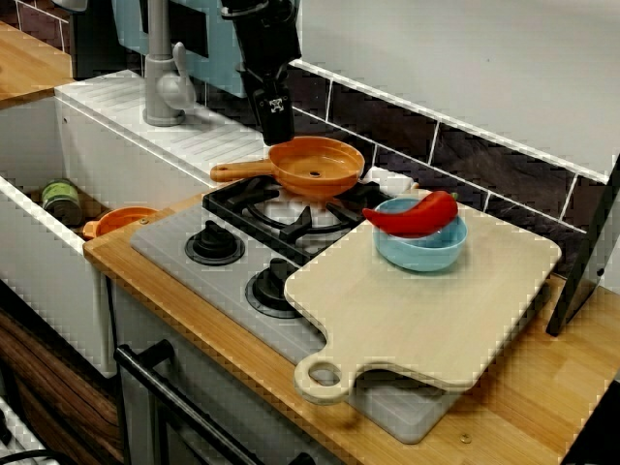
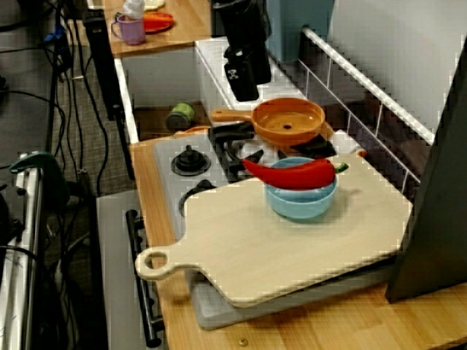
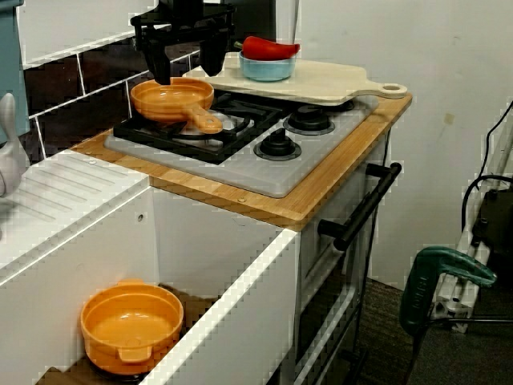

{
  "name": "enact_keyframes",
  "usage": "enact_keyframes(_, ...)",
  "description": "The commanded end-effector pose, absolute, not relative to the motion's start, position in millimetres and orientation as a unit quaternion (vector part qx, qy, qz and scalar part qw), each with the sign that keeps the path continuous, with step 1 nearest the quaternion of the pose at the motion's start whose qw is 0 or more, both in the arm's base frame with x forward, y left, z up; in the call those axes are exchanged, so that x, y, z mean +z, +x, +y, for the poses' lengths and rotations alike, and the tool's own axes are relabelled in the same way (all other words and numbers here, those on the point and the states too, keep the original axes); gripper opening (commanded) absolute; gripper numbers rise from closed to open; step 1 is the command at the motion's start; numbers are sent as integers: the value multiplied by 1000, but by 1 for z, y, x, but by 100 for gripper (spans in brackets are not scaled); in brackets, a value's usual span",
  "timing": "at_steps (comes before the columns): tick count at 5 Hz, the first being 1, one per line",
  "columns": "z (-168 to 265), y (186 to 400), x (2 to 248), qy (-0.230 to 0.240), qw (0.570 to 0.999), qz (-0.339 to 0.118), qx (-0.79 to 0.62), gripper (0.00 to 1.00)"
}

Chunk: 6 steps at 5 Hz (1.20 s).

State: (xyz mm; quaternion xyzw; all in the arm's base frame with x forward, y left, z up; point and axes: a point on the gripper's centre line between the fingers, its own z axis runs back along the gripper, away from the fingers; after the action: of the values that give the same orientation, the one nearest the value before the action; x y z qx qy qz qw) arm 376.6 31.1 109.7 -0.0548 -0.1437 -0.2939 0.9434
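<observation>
My gripper [image 3: 185, 70] hangs fingers-down over the back burner of the toy stove [image 1: 184, 276]. It is open and holds nothing. In the view from the sink end, my two dark fingers [image 3: 159, 64] stand spread apart. Directly under them sits the orange frying pan [image 1: 317, 167], resting flat on the black burner grate [image 1: 262, 208]. My fingertips are close above the pan's sink-side rim, by the handle. I cannot tell from any view whether they touch the rim. The pan's handle [image 3: 204, 122] points toward the sink side of the counter.

Near my hand, on the far side of the pan from the sink, a wooden cutting board [image 1: 426, 310] lies across that end of the stove. A light blue bowl [image 2: 300, 198] stands on the board, and a red chili pepper [image 2: 292, 173] lies across the bowl's top. Well away on my other side, down in the white sink [image 3: 232, 321], sits an orange pot [image 3: 132, 325] and beside it a small green can [image 1: 60, 199].
</observation>
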Motion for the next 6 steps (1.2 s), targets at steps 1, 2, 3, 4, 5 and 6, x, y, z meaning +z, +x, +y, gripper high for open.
enact_keyframes(1, 7, 366, 123, -36, 929, -193, -313, 100)
enact_keyframes(2, -7, 359, 115, -33, 927, -194, -319, 100)
enact_keyframes(3, -13, 356, 108, -30, 927, -194, -320, 100)
enact_keyframes(4, -15, 360, 108, -28, 924, -191, -329, 100)
enact_keyframes(5, -16, 369, 115, -24, 915, -194, -352, 100)
enact_keyframes(6, -14, 375, 122, -26, 916, -198, -348, 100)
